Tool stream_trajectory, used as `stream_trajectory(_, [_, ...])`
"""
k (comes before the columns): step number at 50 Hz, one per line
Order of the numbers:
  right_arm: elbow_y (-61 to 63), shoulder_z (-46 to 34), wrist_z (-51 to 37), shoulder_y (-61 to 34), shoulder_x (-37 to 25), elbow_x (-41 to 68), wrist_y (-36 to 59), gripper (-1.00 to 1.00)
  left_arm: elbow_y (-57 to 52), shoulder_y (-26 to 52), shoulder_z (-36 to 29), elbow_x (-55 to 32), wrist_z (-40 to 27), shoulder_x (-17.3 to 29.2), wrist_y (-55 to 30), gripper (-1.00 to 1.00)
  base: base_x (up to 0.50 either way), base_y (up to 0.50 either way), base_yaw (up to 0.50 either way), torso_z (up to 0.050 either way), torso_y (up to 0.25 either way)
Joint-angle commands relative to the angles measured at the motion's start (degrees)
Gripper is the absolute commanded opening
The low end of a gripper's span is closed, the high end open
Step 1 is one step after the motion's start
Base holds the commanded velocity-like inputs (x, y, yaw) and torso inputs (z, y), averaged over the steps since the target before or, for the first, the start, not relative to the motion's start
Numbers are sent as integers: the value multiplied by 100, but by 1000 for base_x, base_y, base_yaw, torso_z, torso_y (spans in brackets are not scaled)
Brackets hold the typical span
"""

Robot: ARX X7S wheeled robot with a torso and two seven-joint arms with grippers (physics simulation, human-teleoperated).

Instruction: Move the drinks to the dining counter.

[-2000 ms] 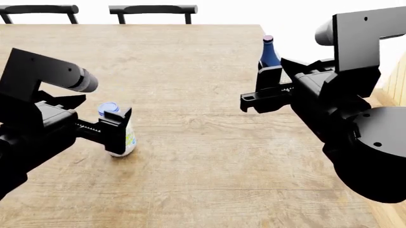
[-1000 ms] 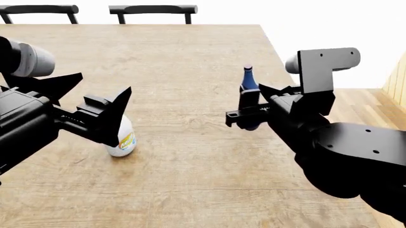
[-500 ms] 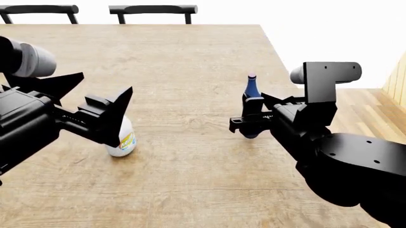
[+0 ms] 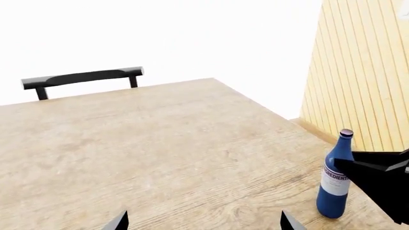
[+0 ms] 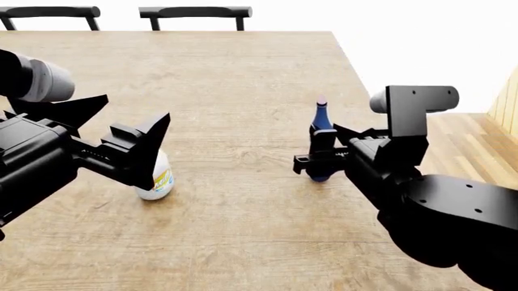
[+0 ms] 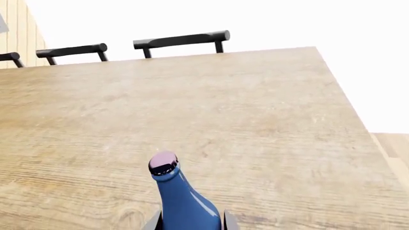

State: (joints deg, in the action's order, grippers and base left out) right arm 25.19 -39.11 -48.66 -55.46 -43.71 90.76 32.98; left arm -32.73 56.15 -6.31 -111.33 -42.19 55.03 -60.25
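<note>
The small white bottle (image 5: 159,180) with a yellow label stands on the dining counter (image 5: 242,79), its top hidden behind my left gripper (image 5: 150,151). That gripper is open and wide, just above the bottle, and in the left wrist view (image 4: 203,223) only bare wood lies between its tips. My right gripper (image 5: 317,159) is shut on the slim dark-blue bottle (image 5: 322,130), which stands upright near the counter's right edge. The blue bottle (image 4: 335,179) rests with its base on the wood (image 4: 160,143). Its neck and cap (image 6: 164,164) rise between my right fingers (image 6: 153,222).
Two black chairs (image 5: 50,12) (image 5: 194,12) stand along the counter's far edge. A slatted wooden wall (image 4: 364,72) and light plank floor (image 5: 474,136) lie beyond the counter's right edge.
My left gripper opened, let go of the white bottle and rose above it. My right gripper carried the blue bottle nearer and leftward, then lowered it slightly.
</note>
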Motion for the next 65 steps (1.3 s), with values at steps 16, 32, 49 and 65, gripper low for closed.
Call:
stream_trajectory(16, [105, 62, -42, -72, -71, -106, 60, 100, 1, 39, -93, 25, 3, -15, 27, 100, 0, 0, 0, 0, 0])
stream_trajectory(32, [288, 122, -231, -262, -112, 56, 135, 100, 4, 1, -67, 55, 70, 26, 57, 100, 0, 0, 0, 0, 0])
stream_trajectory(49, [1132, 631, -1196, -1054, -561, 51, 171, 100, -28, 175, -179, 4, -22, -20, 75, 100, 0, 0, 0, 0, 0])
stream_trajectory(65, [1016, 616, -1332, -1161, -522, 158, 222, 100, -1, 339, -291, 43, -25, -77, 49, 100, -313, -2, 0, 0, 0])
